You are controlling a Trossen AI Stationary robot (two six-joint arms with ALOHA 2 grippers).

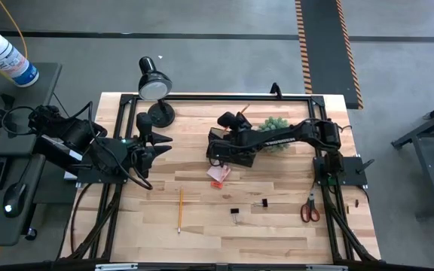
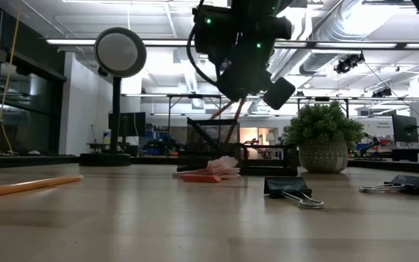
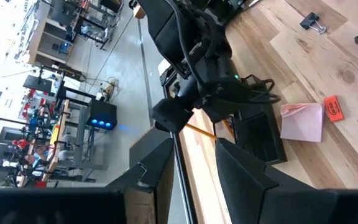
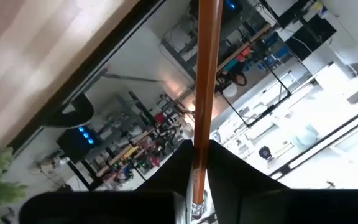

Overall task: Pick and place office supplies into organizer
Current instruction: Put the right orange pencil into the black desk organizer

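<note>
The black mesh organizer stands mid-table. My right gripper hangs just above it, shut on an orange pencil. A pink sticky-note pad lies flat at the organizer's near side. Another pencil, two black binder clips and red-handled scissors lie on the near half of the table. My left gripper waits open at the table's left. My right gripper pinches the orange pencil near one end between its two fingers. The shaft runs crosswise to the fingers, slanting back toward the wrist camera. The pencil is lifted clear of the table, over the organizer. Where its free end reaches, I cannot tell.
A black desk lamp stands at the far left. A green spiky plant in a pot sits right of the organizer, under my right arm. A small orange-red block lies beside the sticky pad.
</note>
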